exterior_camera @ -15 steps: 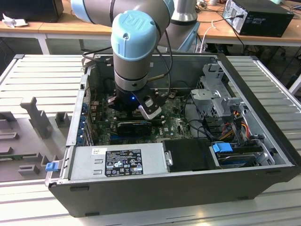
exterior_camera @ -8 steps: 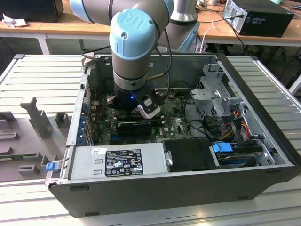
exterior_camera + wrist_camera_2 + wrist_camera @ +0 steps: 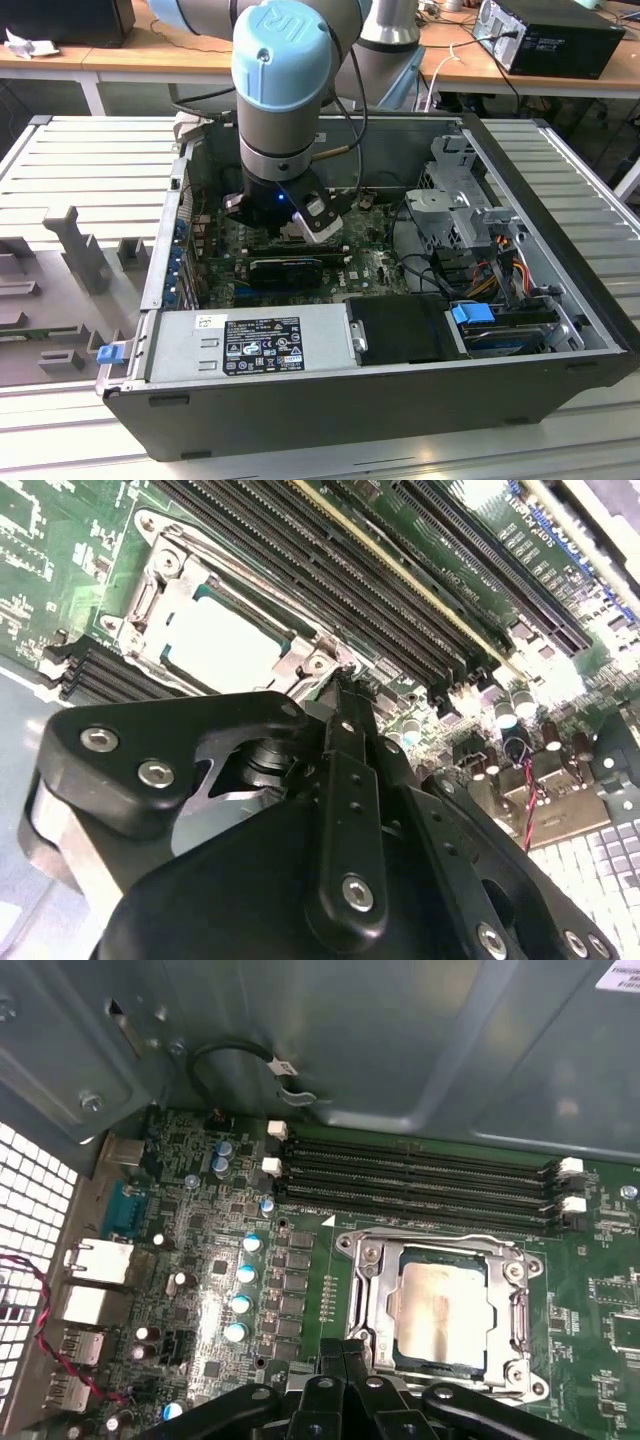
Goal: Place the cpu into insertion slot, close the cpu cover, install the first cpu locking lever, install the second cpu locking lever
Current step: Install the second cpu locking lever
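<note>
An open computer case (image 3: 400, 400) is seen on a slatted metal bench (image 3: 90, 160). The cpu (image 3: 440, 1305) is seated in the insertion slot under the lowered cpu cover (image 3: 372, 1278). The gripper (image 3: 345, 685), fingers pressed together and holding nothing, is poised at the cover's 6 o'clock edge in the first wrist view.

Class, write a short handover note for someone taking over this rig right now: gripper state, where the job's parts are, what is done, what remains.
Gripper: fingers together, holding nothing, tips at the edge of the cpu cover.
The cpu lies in the insertion slot; the cover is down over it.
Done: cpu placed, cover closed.
Left: whether either locking lever is latched cannot be told, so check both.
</note>
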Controlling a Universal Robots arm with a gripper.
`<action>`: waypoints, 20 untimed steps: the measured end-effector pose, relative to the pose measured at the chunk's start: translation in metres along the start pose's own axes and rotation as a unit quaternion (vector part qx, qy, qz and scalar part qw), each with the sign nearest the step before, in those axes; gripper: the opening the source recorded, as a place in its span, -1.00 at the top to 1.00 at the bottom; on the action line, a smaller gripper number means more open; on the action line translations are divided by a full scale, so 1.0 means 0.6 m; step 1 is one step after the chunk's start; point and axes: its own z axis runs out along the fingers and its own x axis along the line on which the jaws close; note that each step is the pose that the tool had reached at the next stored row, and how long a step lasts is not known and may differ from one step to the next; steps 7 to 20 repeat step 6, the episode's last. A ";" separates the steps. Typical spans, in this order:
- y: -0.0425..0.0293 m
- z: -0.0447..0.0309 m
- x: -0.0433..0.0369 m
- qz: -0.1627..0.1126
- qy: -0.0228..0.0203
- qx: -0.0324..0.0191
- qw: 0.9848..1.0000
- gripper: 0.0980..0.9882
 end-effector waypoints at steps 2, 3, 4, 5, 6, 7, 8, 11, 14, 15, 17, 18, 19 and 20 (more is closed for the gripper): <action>0.002 -0.007 0.000 0.000 0.000 0.000 1.000 0.98; 0.003 -0.010 0.000 0.000 0.000 0.000 1.000 0.98; 0.003 -0.011 0.000 0.000 0.000 0.000 1.000 0.98; 0.004 -0.011 0.000 0.000 0.000 0.000 1.000 0.98; 0.004 -0.011 0.000 0.000 0.000 0.000 1.000 0.98; 0.004 -0.011 0.000 0.000 0.000 0.000 1.000 0.98; 0.004 -0.011 0.000 0.000 0.000 0.000 1.000 0.98; 0.004 -0.011 0.000 0.000 0.000 0.000 1.000 0.98; 0.004 -0.011 0.000 0.000 0.000 0.000 1.000 0.98; 0.004 -0.011 0.000 0.000 0.000 0.000 1.000 0.98; 0.004 -0.011 0.000 0.000 0.000 0.000 1.000 0.98; 0.004 -0.011 0.000 0.000 0.000 0.000 1.000 0.98; 0.004 -0.011 0.000 0.000 0.000 0.000 1.000 0.98; 0.004 -0.011 0.000 0.000 0.000 0.000 1.000 0.98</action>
